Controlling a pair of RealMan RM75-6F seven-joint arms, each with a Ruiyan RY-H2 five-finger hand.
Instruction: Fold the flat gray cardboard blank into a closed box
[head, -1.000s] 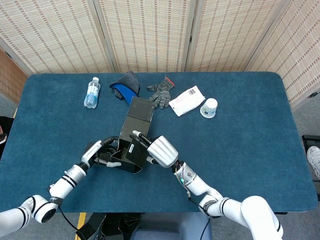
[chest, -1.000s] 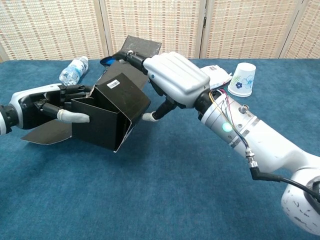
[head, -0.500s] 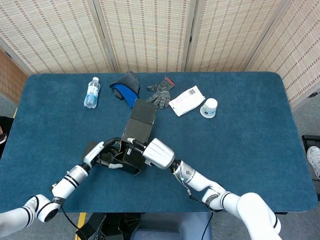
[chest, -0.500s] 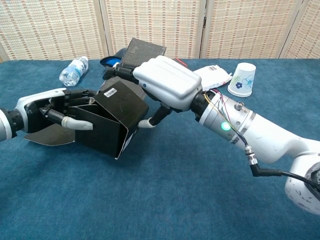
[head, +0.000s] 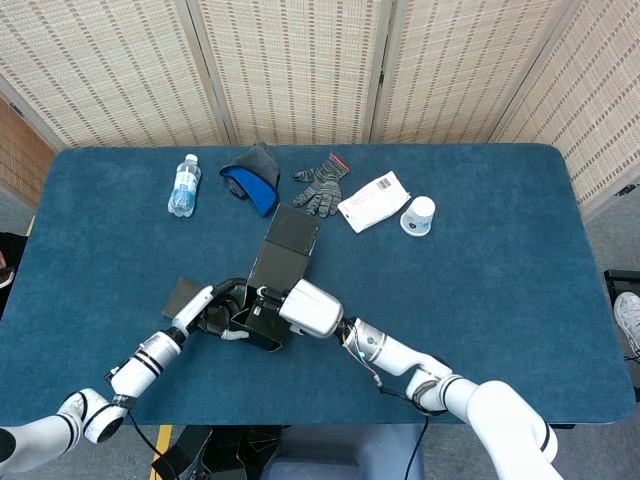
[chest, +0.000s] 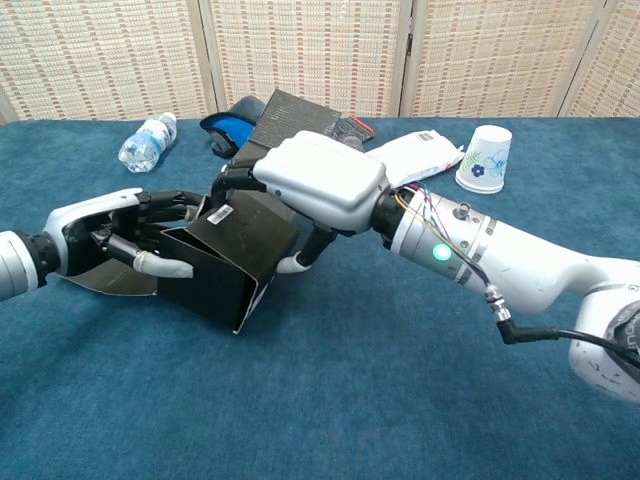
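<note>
The dark gray cardboard box (head: 262, 325) (chest: 238, 262) lies half-formed on its side near the table's front left. Its long lid flap (head: 287, 245) (chest: 298, 107) points toward the back, and another flap (head: 181, 296) (chest: 105, 280) lies flat on the table to the left. My left hand (head: 216, 315) (chest: 112, 232) holds the box's open left end, fingers reaching inside and thumb along the lower edge. My right hand (head: 309, 307) (chest: 320, 180) grips the box from above, fingers over the top panel and thumb against the near side wall.
Along the back stand a water bottle (head: 183, 185) (chest: 147, 140), a blue and dark cap (head: 252, 177) (chest: 226, 124), a gray glove (head: 322, 183) (chest: 354, 127), a white packet (head: 373, 201) (chest: 422, 155) and an upturned paper cup (head: 418, 215) (chest: 483, 158). Blue table (head: 480, 300) stretches right.
Both hands and the box have shifted down toward the table. My right hand has slid further over the top panel, and the long flap has leaned back.
</note>
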